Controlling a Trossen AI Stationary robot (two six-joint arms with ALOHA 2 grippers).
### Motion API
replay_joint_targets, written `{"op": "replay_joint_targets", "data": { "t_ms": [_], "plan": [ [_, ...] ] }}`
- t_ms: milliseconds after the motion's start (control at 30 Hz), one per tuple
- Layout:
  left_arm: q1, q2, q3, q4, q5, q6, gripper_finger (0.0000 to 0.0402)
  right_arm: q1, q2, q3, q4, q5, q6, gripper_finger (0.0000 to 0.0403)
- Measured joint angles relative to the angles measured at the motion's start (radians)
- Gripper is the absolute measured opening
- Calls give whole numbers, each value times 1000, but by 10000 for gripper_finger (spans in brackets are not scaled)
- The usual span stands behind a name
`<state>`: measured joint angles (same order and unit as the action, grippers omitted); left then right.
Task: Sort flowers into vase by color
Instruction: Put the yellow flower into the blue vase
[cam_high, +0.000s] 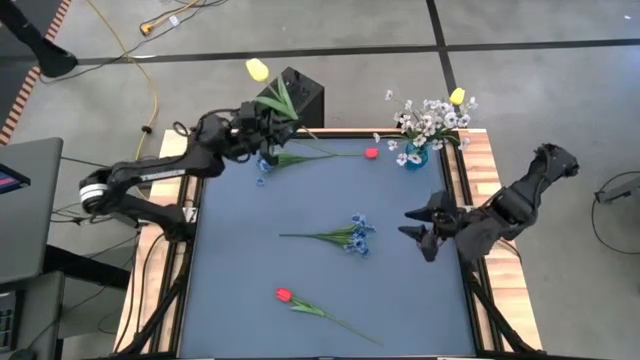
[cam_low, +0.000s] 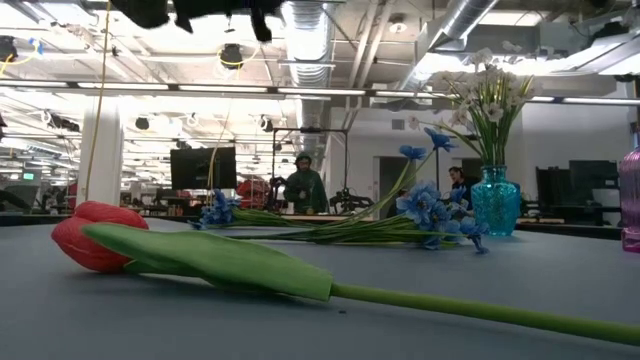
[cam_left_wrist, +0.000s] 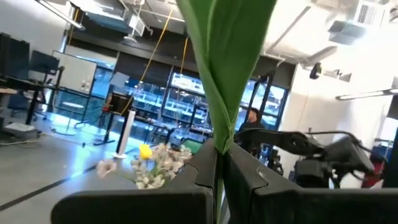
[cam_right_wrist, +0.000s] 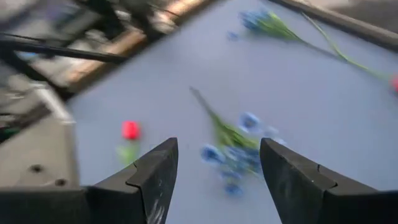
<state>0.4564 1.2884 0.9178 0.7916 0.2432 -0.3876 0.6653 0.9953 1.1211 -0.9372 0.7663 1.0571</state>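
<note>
Two grippers busy: my left gripper (cam_high: 268, 115) is clenched on the yellow tulip (cam_high: 257, 69) stem, held up past the table's (cam_high: 250, 280) far-left corner. My right gripper (cam_high: 420, 232) hangs with fingers apart by the right edge, aimed at the blue cluster (cam_high: 355, 234) mid-table. Best approach, I think: drop square over the stem, not the blossoms, then carry it clear of the teal vase (cam_high: 416, 155) of white sprays.

Left gripper (cam_high: 268, 125) clamped; right gripper (cam_high: 418, 232) fingers apart.

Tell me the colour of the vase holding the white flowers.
Teal blue glass vase, clearest in the low view.
</note>
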Motion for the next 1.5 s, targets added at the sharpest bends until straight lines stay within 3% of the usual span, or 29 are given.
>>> {"op": "replay_joint_targets", "data": {
  "t_ms": [267, 367, 600, 800, 1067, 1167, 1500],
  "plan": [
    [106, 262, 22, 275, 187, -163, 0, -71, 7, -103, -219, 0, 283, 255],
    [100, 367, 24, 390, 185, -198, 0, -101, 7, -130, -235, -1, 316, 255],
    [70, 560, 42, 574, 63, -256, 0, -221, -1, -166, -312, -1, 387, 255],
    [53, 629, 185, 511, 50, -256, 0, -333, -67, -251, -306, -6, 335, 255],
    [26, 652, 491, 2, 12, 63, 0, -441, -201, -322, -215, -23, 177, 255],
    [21, 709, 592, -7, 24, 102, 0, -471, -239, -332, -174, -26, 109, 255],
    [21, 964, 910, -15, 63, -3, 0, -512, -291, -340, -130, -33, 16, 255]
  ]
}}
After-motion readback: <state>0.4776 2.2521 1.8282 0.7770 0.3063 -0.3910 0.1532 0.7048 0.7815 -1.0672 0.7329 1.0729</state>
